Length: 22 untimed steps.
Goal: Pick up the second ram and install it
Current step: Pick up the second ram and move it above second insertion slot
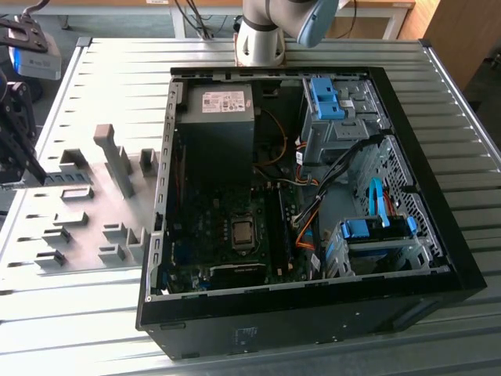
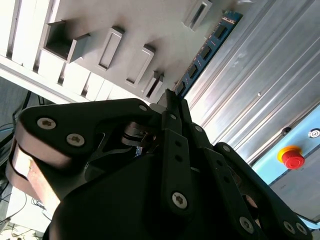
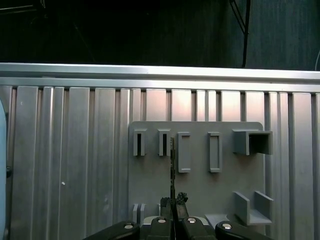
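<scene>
My gripper is shut on the second ram, a thin blue-green board with black chips that sticks out past the fingertips. In the first wrist view the ram shows edge-on as a thin dark line above the gripper, over the grey holder plate. In the exterior view the gripper hangs at the far left with the ram pointing toward the case, just above the holder plate. The open computer case lies to the exterior view's right, with the motherboard inside.
Grey holder blocks stand up from the plate beside the case's left wall. Inside the case are a power supply, blue drive-bay latches and cables. The ribbed metal table runs all around. A red button sits at the table's side.
</scene>
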{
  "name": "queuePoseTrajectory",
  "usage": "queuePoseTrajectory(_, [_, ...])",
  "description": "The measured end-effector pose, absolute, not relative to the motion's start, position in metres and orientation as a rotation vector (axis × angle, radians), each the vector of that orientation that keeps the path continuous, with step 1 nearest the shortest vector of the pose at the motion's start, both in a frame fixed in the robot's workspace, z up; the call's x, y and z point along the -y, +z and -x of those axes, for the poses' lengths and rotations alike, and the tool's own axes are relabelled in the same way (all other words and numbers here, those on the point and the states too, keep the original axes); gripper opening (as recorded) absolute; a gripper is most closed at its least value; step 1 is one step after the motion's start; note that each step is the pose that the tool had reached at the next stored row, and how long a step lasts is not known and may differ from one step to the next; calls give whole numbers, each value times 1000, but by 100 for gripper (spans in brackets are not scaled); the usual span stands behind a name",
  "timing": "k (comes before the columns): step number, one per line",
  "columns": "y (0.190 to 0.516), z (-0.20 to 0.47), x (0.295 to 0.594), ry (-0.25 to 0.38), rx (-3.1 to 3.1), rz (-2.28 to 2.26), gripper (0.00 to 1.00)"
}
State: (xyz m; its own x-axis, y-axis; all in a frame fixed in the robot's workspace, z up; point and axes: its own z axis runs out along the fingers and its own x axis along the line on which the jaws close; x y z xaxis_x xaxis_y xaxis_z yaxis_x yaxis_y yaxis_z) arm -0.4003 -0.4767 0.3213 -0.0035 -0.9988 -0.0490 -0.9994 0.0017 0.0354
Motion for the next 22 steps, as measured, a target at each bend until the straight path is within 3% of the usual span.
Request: queuePoseTrajectory(22, [340,400,477,93,-2217,2210,14])
